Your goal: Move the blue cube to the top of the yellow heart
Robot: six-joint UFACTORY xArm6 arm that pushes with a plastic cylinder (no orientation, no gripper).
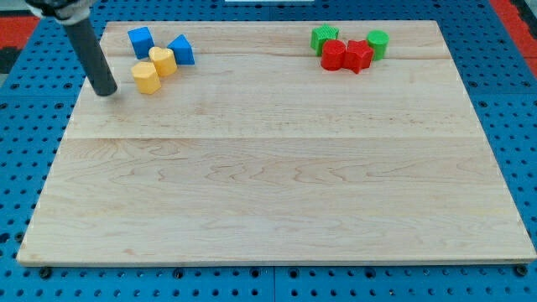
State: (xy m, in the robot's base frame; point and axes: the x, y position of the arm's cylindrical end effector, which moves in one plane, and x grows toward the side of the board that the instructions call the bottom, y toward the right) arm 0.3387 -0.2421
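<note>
Pale wood makes up the tabletop, which is seen set on a blue pegboard base that shows along every side of the frame. All blocks are gathered along the upper edge, so the whole middle and lower part of the wood is left as open room. In the upper left, the blue cube is found close to the top edge, with a blue triangular block to its right and well inside the left border. Just below and between these two, a yellow block is seen, its shape that of a heart, touching or nearly touching a second yellow block placed lower and to the left. In the upper right, a green star-like block and a green cylinder are clustered with two red blocks, one rounded and one more angular, all packed closely together. The dark rod is seen entering from the upper left corner and slanting down to the right, and my tip is set on the wood just left of the lower yellow block, apart from it, and below and left of the blue cube. No claw is carried, so no open or closed state can be reported.
</note>
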